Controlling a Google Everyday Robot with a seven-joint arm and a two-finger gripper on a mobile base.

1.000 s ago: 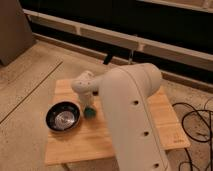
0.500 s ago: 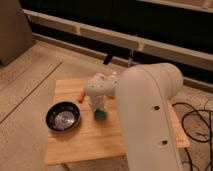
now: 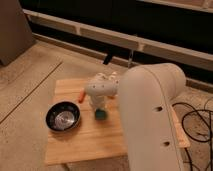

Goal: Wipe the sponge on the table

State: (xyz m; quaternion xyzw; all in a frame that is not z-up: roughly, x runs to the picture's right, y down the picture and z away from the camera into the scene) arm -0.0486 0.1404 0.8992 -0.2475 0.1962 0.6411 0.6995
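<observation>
Gripper (image 3: 100,109) over mid bench (image 3: 75,145), jaws clamped on the teal sponge (image 3: 101,115), which touches the bench. Black bowl (image 3: 49,116) to its left, only shiny inside showing. Orange tool (image 3: 81,95) behind.

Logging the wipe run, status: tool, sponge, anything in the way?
Tool low over the table, directly above the sponge. Sponge on the wood, mid-table. Black bowl apart at image left; orange-handled utensil close beside the tool.
</observation>
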